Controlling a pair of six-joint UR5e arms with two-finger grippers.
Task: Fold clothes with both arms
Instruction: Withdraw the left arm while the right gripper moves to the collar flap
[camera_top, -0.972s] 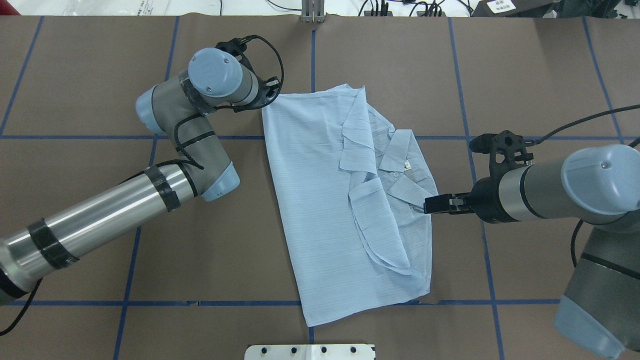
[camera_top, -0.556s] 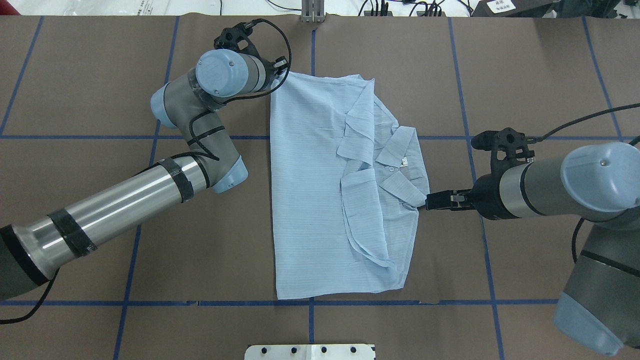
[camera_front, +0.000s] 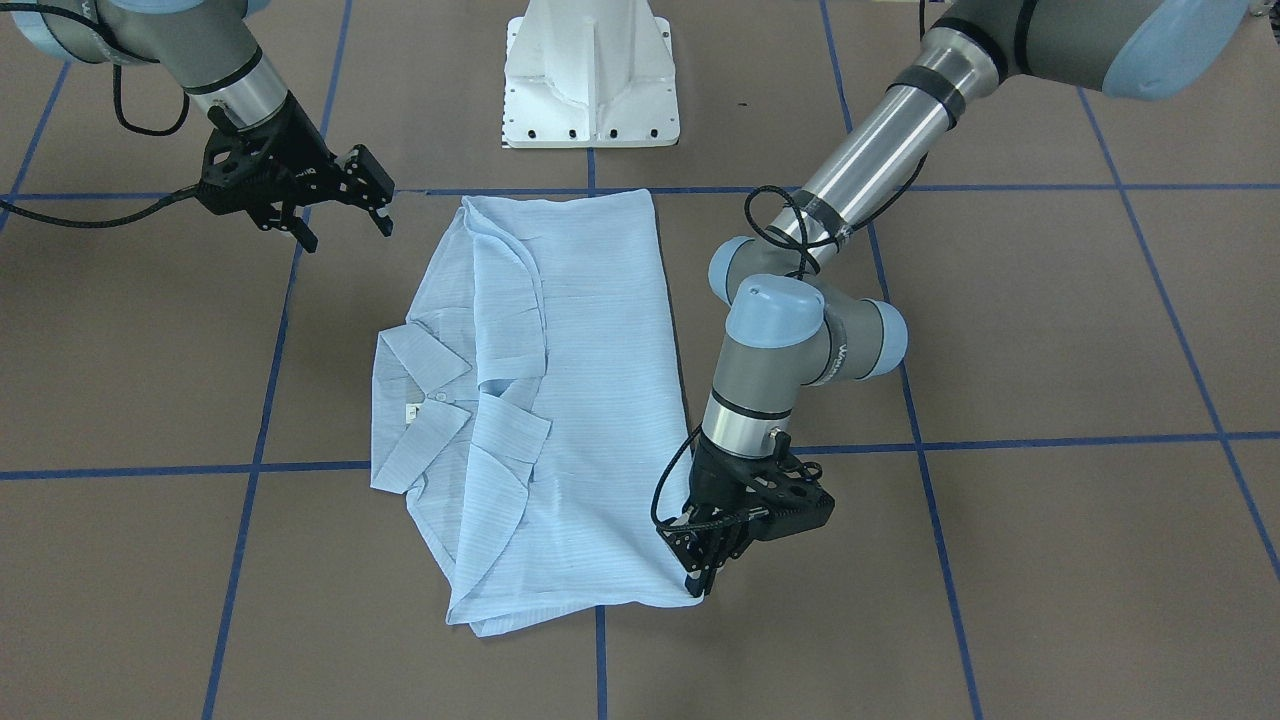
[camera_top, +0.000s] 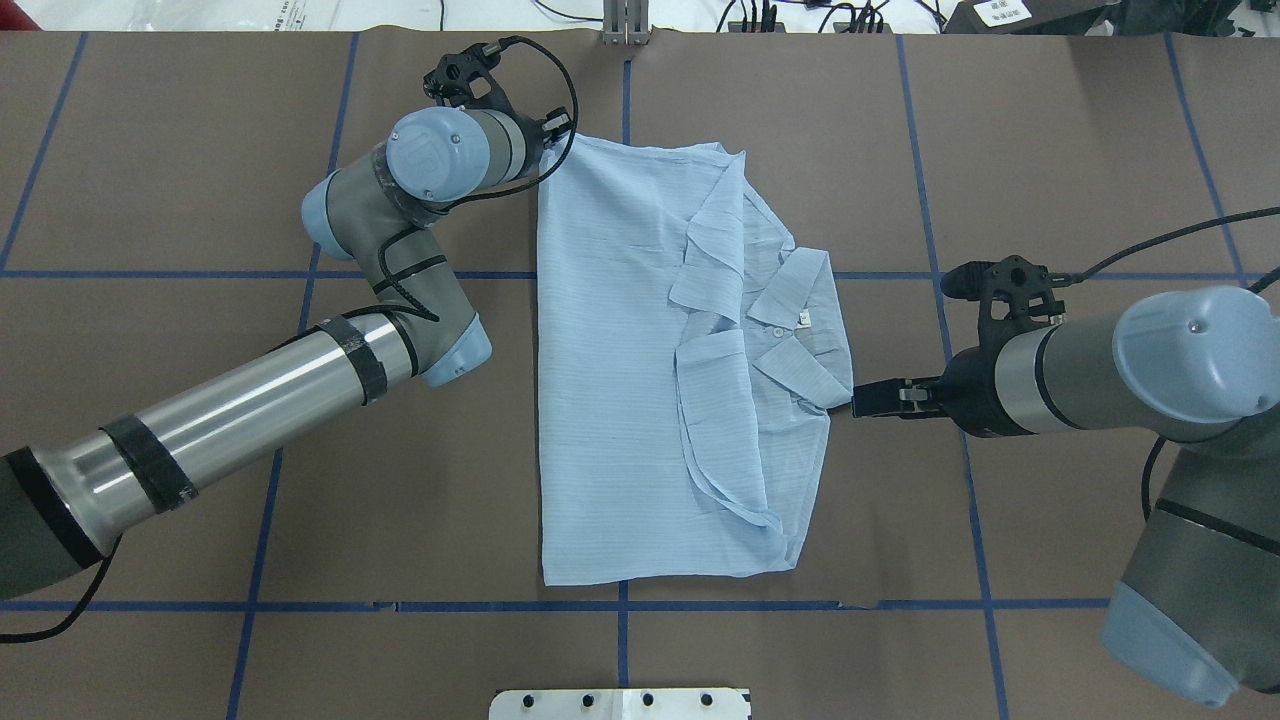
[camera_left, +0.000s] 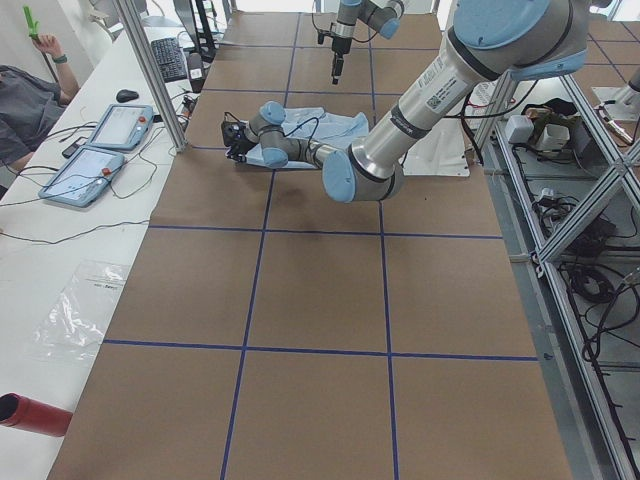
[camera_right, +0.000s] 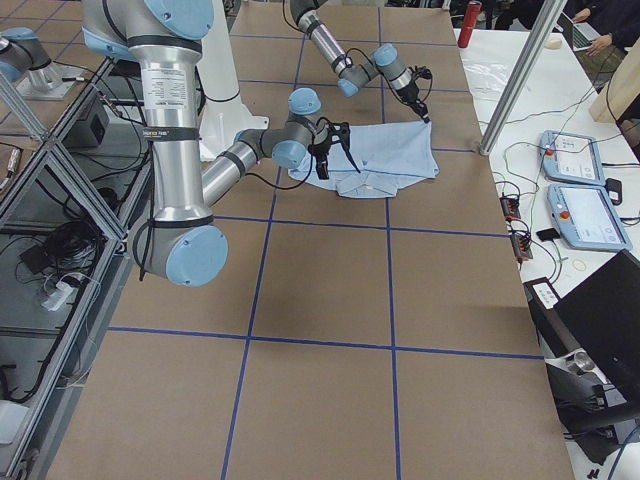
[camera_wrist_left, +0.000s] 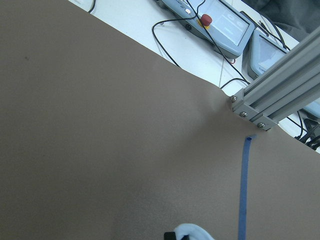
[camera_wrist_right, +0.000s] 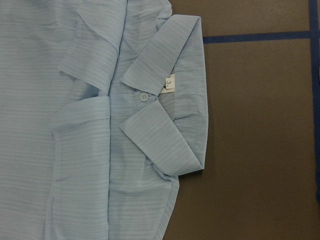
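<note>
At the far left corner of the shirt (camera_top: 610, 400), the left gripper (camera_front: 702, 583) is starting to open its jaws and let go of the cloth, low over the brown table (camera_top: 200, 150), on the side away from the base (camera_front: 590, 80). The right gripper (camera_front: 345, 230) hangs with its jaws spread and grasps nothing. It is lifted off the table on the collar (camera_top: 790, 335) side, apart from the cloth. The shirt lies flat and folded mid-table, between the two grippers. Its long axis runs from the base straight out toward the operators' side, and the collar points to the robot's right. The right wrist view shows a white label (camera_wrist_right: 170, 83) and a button (camera_wrist_right: 143, 96) at the neck.
</note>
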